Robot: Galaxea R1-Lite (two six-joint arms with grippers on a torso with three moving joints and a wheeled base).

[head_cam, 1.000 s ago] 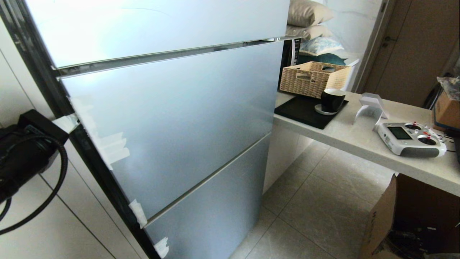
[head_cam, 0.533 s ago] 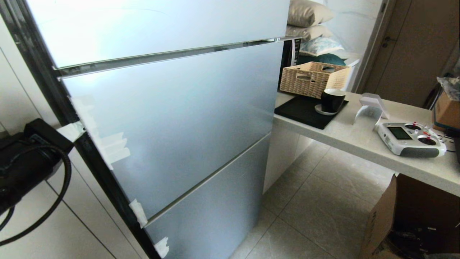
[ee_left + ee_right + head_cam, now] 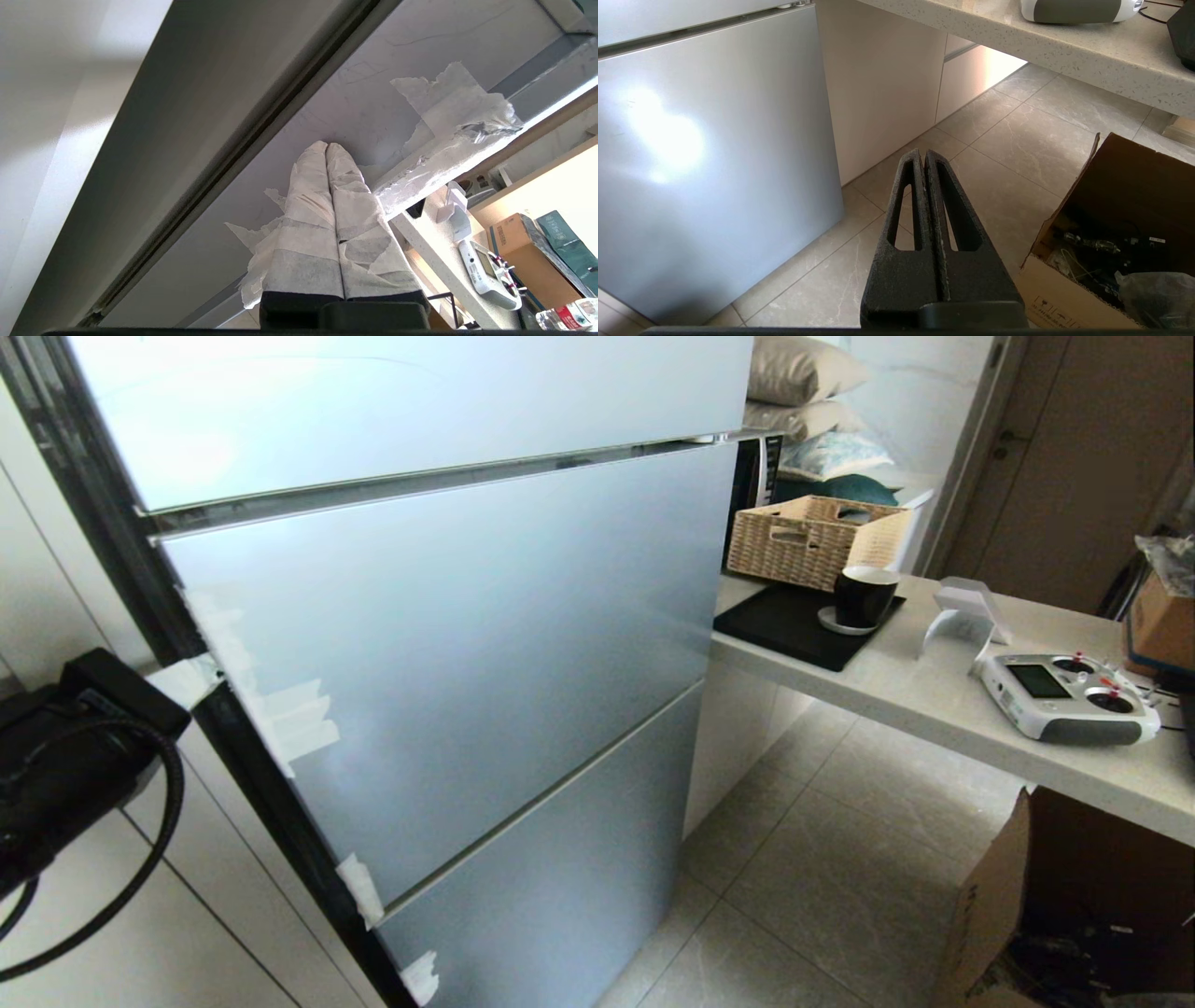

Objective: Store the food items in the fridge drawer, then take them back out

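Bright daylight thru-out; soft glare on fridge doors (image 3: 448, 616), hot spot upper left, pics sharp, edges bend slightly.

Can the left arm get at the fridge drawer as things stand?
Probably not yet: the fridge doors look shut, so no drawer shows. The left tool, closed and tape-wrapped, is only at the taped door edge.
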